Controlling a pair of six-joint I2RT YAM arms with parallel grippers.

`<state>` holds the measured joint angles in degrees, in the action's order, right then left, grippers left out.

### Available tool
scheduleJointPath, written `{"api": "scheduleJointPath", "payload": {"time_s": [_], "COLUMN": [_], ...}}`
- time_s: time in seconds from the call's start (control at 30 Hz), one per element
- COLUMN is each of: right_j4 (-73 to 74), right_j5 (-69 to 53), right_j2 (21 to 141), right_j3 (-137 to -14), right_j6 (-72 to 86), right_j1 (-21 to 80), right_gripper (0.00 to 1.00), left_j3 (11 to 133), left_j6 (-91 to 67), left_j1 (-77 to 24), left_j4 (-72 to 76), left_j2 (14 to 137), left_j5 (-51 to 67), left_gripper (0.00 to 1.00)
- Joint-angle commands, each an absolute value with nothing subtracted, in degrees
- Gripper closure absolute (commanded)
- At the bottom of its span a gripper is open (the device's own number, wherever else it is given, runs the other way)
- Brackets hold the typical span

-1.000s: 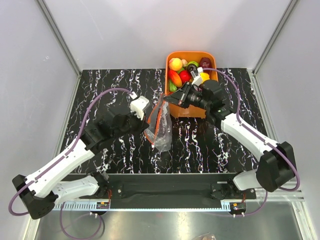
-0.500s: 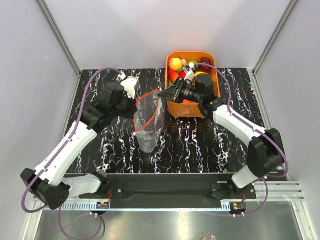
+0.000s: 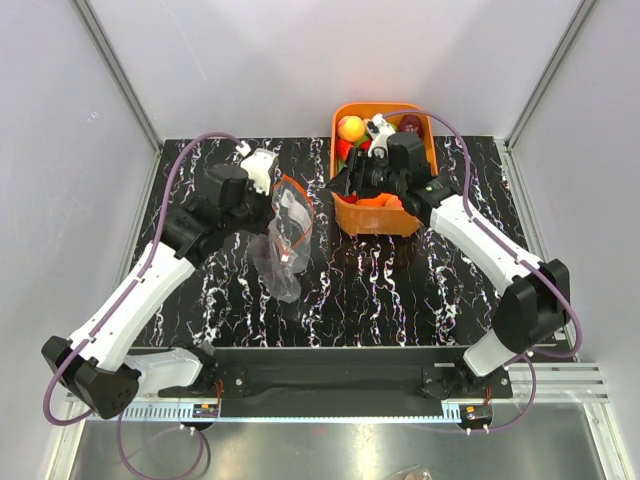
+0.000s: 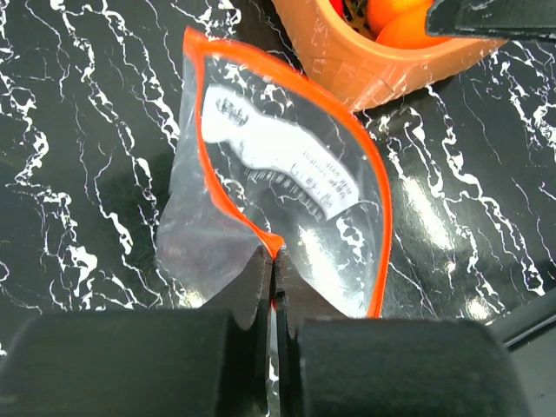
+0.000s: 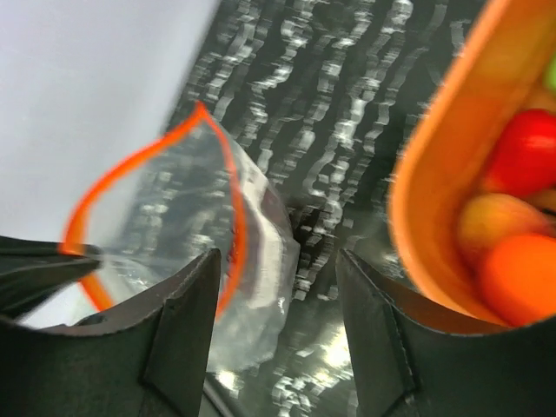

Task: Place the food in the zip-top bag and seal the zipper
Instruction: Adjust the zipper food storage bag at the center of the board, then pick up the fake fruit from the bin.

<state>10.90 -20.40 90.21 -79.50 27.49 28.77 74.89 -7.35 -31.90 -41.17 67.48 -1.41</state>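
Note:
The clear zip-top bag point(image 3: 283, 238) hangs off the table, its mouth gaping in a loop of red-orange zipper point(image 4: 383, 217). My left gripper point(image 4: 274, 261) is shut on the near side of that zipper strip point(image 3: 292, 194). My right gripper point(image 5: 278, 261) is open and empty. It hovers between the bag point(image 5: 256, 252) and the basket, at the basket's left wall point(image 3: 345, 182). The food lies in the orange basket point(image 3: 380, 216): a red piece point(image 5: 530, 152), an orange piece point(image 5: 521, 280), a yellow-peach piece point(image 5: 488, 224), a purple bunch point(image 3: 410, 123).
The orange basket point(image 5: 434, 174) stands at the back right of the black marbled table point(image 3: 400, 280), its corner close to the bag's mouth point(image 4: 382, 65). White walls and metal frame posts point(image 3: 120, 75) close in the back and sides.
My right gripper has let go of the bag's rim, opened, and drawn back toward the basket. The left gripper still holds the zipper, and the bag has swung left with its mouth open.

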Motion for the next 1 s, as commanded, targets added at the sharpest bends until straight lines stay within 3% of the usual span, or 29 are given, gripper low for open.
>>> {"api": "scheduleJointPath", "payload": {"time_s": [0.0, 0.17, 0.47, 0.63, 0.97], "right_j4": [19.41, 26.97, 27.51, 26.72, 27.42], "right_j5": [-13.9, -10.91, -8.26, -6.95, -11.86], "right_j2": [91.31, 98.78, 112.75, 122.14, 139.47], "right_j3": [-86.56, -95.43, -107.99, -114.86, -133.05], "right_j6": [16.64, 11.08, 7.21, 5.28, 4.66], "right_j1": [27.78, 24.79, 19.61, 18.72, 17.67], "right_gripper": [0.36, 0.37, 0.36, 0.16, 0.14], "left_j3": [72.79, 67.68, 64.16, 63.11, 62.67], "left_j6": [-7.21, -7.56, -8.7, -8.44, -8.09], "left_j1": [-31.73, -31.82, -31.82, -31.82, -31.82], "left_j4": [-34.9, -29.89, -26.89, -26.28, -25.93], "left_j2": [65.13, 61.88, 62.23, 61.61, 61.7], "left_j5": [-0.18, 2.02, 4.48, 3.96, 3.08], "left_gripper": [1.0, 1.0, 1.0, 1.0, 1.0]}}
